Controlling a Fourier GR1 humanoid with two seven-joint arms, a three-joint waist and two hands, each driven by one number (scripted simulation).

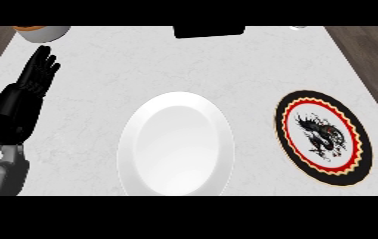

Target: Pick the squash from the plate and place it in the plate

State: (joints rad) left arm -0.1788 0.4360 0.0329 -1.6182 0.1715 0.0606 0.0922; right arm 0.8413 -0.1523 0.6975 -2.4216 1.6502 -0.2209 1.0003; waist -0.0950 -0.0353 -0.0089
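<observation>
A plain white plate lies in the middle of the white counter, with nothing on it. To its right lies a dark plate with a red and cream rim and a black dragon figure, also bare. No squash shows anywhere. My left hand rests at the left edge, fingers straight and pointing up, well apart from both plates. My right hand is out of the picture.
A bowl-like object with a brown top sits at the far left corner. A black object stands at the counter's far edge, centre. The counter's right edge gives way to dark wood floor.
</observation>
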